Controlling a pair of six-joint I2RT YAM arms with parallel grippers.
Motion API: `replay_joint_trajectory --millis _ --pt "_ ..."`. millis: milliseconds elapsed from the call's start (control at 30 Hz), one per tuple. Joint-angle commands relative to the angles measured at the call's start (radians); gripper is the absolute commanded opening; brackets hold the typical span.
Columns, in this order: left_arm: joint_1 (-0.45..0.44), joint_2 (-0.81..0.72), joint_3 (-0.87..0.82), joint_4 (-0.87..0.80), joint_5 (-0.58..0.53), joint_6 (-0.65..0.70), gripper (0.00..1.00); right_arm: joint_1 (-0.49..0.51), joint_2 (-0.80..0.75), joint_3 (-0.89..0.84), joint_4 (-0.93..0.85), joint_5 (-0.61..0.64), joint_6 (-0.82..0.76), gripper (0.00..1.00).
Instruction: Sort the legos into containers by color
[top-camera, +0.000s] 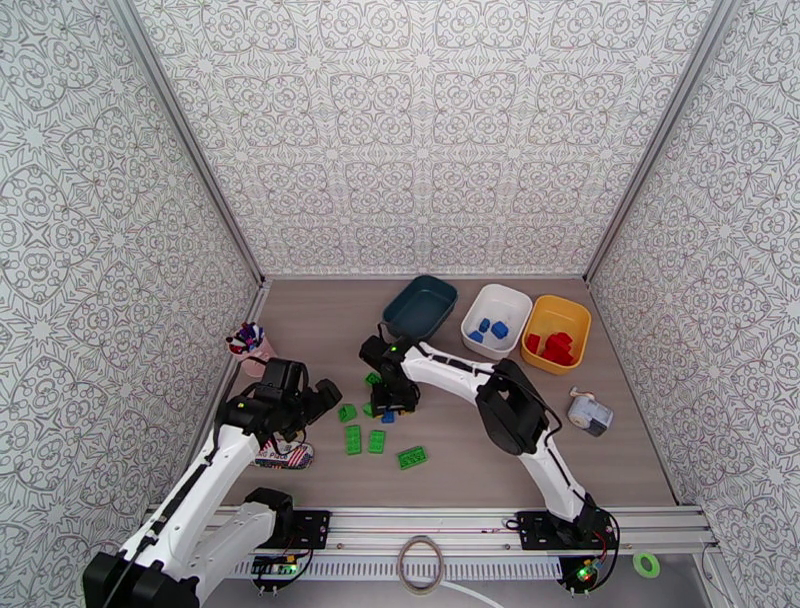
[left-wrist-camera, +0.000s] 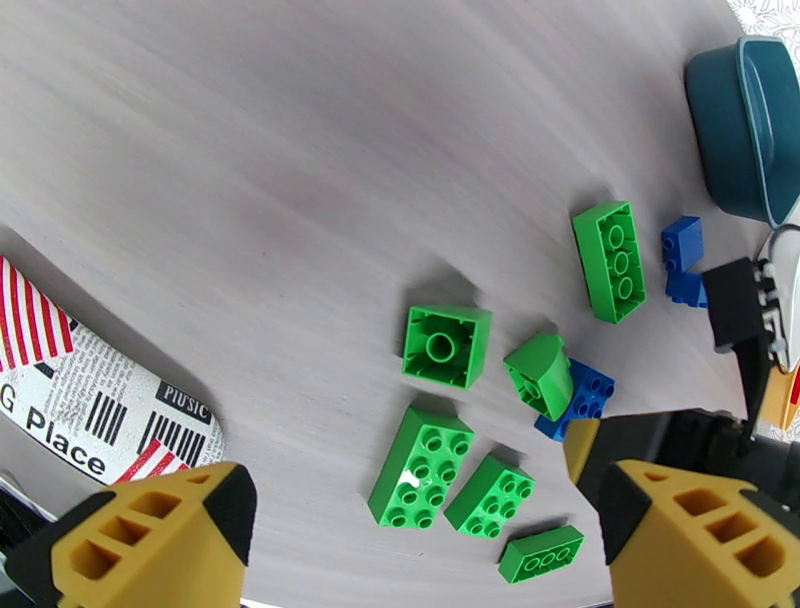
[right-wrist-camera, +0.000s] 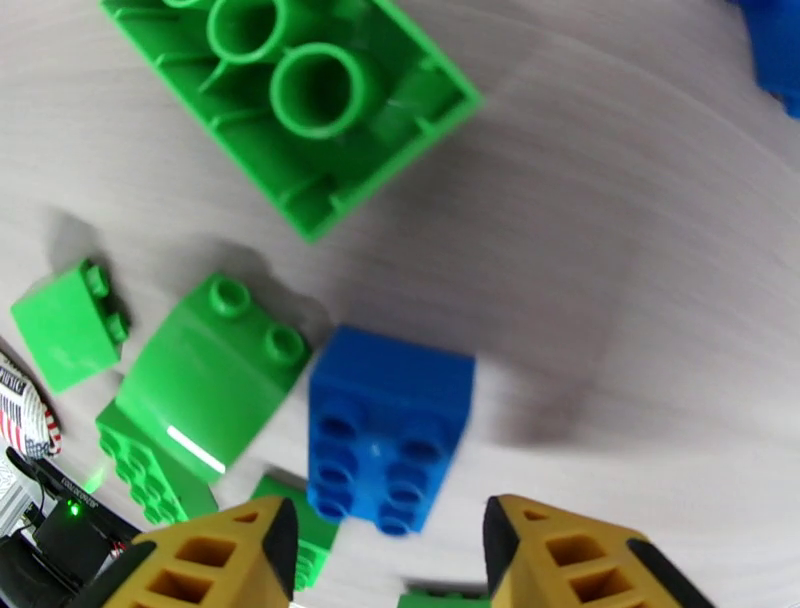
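Yellow fingers (right-wrist-camera: 590, 560) of the right gripper (right-wrist-camera: 388, 520) sit a little apart, empty, by one blue brick (right-wrist-camera: 390, 420). The left gripper (left-wrist-camera: 415, 490) is spread wide, empty. Six green bricks (left-wrist-camera: 447, 345), three bins (top-camera: 403, 308).

3 wall panels (top-camera: 420, 130) with a grey-on-white ornamental pattern enclose the scene, joined by 2 pale metal posts (top-camera: 192, 140). The tabletop (top-camera: 320, 320) across the lower centre is grey-brown woodgrain, evenly lit, with soft shadows.

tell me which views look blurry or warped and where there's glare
right wrist: slightly smeared and soft, worst on the upturned green brick up close, with a glare streak on the curved green brick; left wrist: crisp, though the table bows from the wide lens; top external: even light, soft shadows.
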Motion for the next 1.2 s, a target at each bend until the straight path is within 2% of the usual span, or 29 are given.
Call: replay_joint_trajectory --millis 0,167,367,567,833,1000,1167 --pt "0.013 0.005 -0.011 -0.004 0.024 -0.005 0.96 0.008 0.042 0.059 -0.038 -0.007 -0.017 0.54" --pt "0.014 0.025 -0.007 0.008 0.031 -0.003 0.96 0.008 0.074 0.083 -0.07 0.031 -0.023 0.45" --pt "0.006 0.055 0.008 0.034 0.043 0.003 0.96 -0.001 0.025 0.057 -0.069 0.075 -0.022 0.31" --pt "-0.082 0.135 0.041 0.103 0.04 -0.017 0.96 -0.046 -0.095 -0.025 0.004 0.049 -0.001 0.26" --pt "-0.224 0.33 0.147 0.267 0.086 -0.052 0.96 -0.182 -0.265 -0.192 0.131 -0.048 0.047 0.22" --pt "-0.292 0.503 0.305 0.309 0.119 -0.009 0.95 -0.296 -0.352 -0.267 0.16 -0.084 0.047 0.21" --pt "-0.323 0.672 0.469 0.362 0.197 0.008 0.95 -0.438 -0.411 -0.276 0.127 -0.092 0.006 0.21"
